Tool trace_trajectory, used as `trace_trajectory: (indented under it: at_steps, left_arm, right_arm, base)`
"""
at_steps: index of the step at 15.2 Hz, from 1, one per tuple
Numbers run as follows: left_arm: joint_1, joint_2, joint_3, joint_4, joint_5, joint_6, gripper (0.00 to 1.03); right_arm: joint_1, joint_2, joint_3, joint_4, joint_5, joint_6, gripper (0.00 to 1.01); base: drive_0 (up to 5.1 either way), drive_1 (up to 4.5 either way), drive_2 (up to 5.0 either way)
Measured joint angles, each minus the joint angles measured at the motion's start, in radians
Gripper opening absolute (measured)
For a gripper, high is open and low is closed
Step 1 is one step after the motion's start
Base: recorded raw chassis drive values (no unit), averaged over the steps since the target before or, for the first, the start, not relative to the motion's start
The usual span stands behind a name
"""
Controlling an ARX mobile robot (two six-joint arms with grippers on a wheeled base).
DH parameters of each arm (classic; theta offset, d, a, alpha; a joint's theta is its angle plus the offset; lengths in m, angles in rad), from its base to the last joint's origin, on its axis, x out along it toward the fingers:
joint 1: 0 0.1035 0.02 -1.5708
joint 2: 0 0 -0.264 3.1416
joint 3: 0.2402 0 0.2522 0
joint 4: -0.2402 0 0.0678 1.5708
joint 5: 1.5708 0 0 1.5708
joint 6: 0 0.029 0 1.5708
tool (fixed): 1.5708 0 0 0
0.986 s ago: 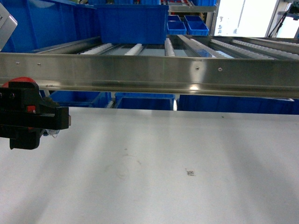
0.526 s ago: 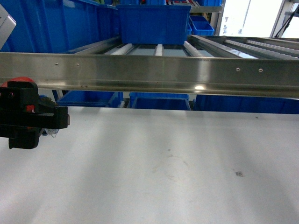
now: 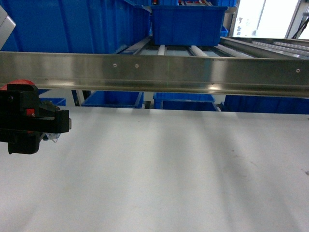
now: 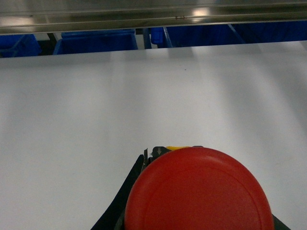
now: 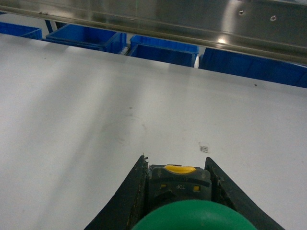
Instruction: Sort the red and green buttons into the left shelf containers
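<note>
The left tool (image 4: 201, 225) is clamping the red button (image 4: 199, 191) over the white counter (image 4: 144, 96), and the right tool (image 5: 177, 191) is clamping the green button (image 5: 189, 215) in the same way, though the head view is showing only the left one at its left edge. Both pickups are looking done, but neither button is sitting in a container yet. The big blue bins (image 3: 72, 24) are waiting beyond the steel shelf rail (image 3: 154, 72), so both drops are remaining.
</note>
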Motion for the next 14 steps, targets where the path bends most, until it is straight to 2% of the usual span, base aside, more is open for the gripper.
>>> trace_trajectory:
  at_steps: [8,14]
  left_arm:
    - [0.0,0.0,0.0,0.001,0.0,0.0,0.26]
    - [0.0,0.0,0.0,-0.001,0.0,0.0,0.26]
  right_arm:
    - [0.0,0.0,0.0,-0.001,0.0,0.0,0.28]
    - [0.0,0.0,0.0,0.001,0.0,0.0,0.28]
  base:
    - [-4.9,1.57,3.3]
    - [-4.9,2.43,2.4]
